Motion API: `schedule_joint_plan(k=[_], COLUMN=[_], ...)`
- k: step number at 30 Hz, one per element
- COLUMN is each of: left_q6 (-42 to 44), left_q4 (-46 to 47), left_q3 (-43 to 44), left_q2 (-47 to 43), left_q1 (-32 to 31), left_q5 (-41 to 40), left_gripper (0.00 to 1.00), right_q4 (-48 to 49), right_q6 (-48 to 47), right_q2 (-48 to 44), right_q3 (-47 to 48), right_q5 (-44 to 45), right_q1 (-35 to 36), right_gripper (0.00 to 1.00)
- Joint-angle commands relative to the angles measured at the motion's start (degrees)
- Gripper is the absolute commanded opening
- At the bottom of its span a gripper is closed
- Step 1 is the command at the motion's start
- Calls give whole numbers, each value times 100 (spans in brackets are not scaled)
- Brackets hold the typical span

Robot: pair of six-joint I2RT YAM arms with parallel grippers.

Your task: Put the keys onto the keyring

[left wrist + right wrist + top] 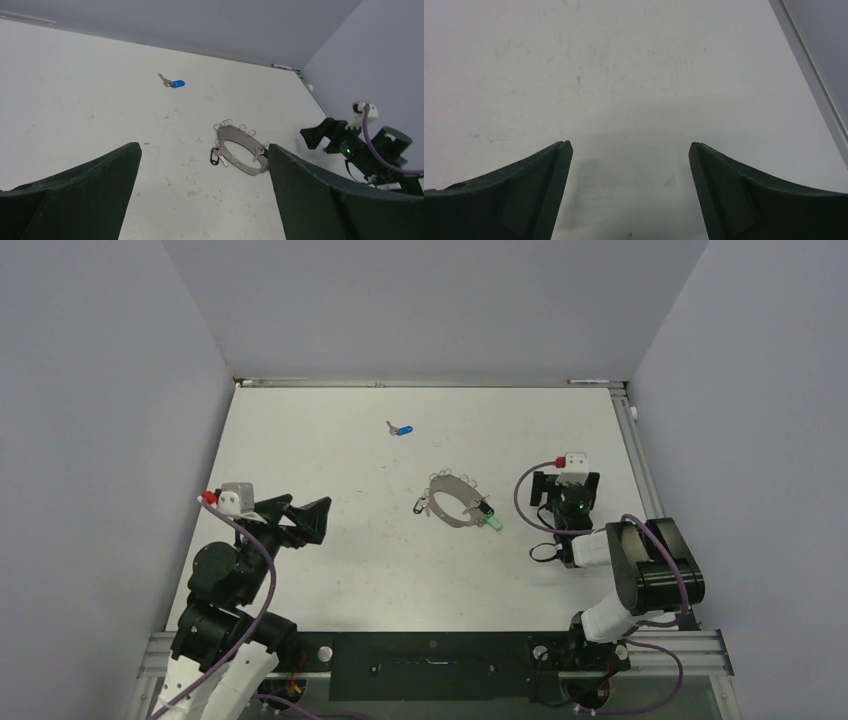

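Keyring (pixel 452 502) lies centre of worktop (pixel 330 580), blue key (pixel 402 430) loose farther away, left hand (pixel 202 147) and right hand (pixel 630 145) spread empty, ready for pickup.

Count taken. Keyring (pixel 247 170): one. Capped keys: two, a blue key (pixel 402 429) beyond the keyring and a green key (pixel 493 523) at its right edge. Black tags (pixel 214 157): two, one at its left edge and one at its right edge. Grippers: two, the left gripper (pixel 308 505) and right gripper (pixel 566 481), either side of the keyring.

A lab cell — white table (pixel 330 580), grey walls (pixel 420 310).
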Motion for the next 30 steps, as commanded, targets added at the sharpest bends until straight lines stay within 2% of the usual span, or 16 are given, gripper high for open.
schedule_joint_plan(k=[1, 3, 4, 6, 7, 9, 11, 14, 16, 20, 24, 30], left_q6=[143, 183, 71, -240, -201, -151, -159, -10, 58, 128, 171, 216], left_q4=[608, 613, 509, 135, 16, -59, -154, -331, -510, -665, -588, -485], left_q3=[-130, -301, -414, -422, -354, -250, -125, 82, 231, 356, 300, 221], left_q2=[-129, -300, -398, -501, -491, -385, -181, 173, 374, 596, 571, 470], left_q1=[31, 79, 113, 203, 241, 276, 316, 372, 393, 402, 402, 422], left_q5=[1061, 831, 213, -868, -1034, -913, -551, -345, -351, -216, -114, -55], left_gripper=[96, 96, 96, 96, 96, 96, 96, 96, 96, 96, 96, 96], right_q4=[-1843, -2882, -3345, -4353, -4567, -4716, -5416, -6575, -6829, -6637, -6623, -6955], right_q6=[67, 1072, 1662, 2156, 2166, 2395, 2767, 2968, 3023, 3006, 3437, 3638], right_q2=[-1020, -1419, -1584, -1780, -1803, -1728, -1417, -896, -741, -447, 97, 1082], right_q3=[1204, 1951, 2310, 2999, 3226, 3521, 3996, 4818, 5110, 5318, 5547, 6113], right_q5=[15, -476, -586, -843, -1163, -1803, -1915, -1773, -1189, -875, -983, -398], right_q1=[268, 216, 176, 132, 121, 118, 161, 509, 988, 1928, 2258, 2932], right_gripper=[91, 91, 91, 91, 91, 95, 97, 92, 91, 89, 68, 58])
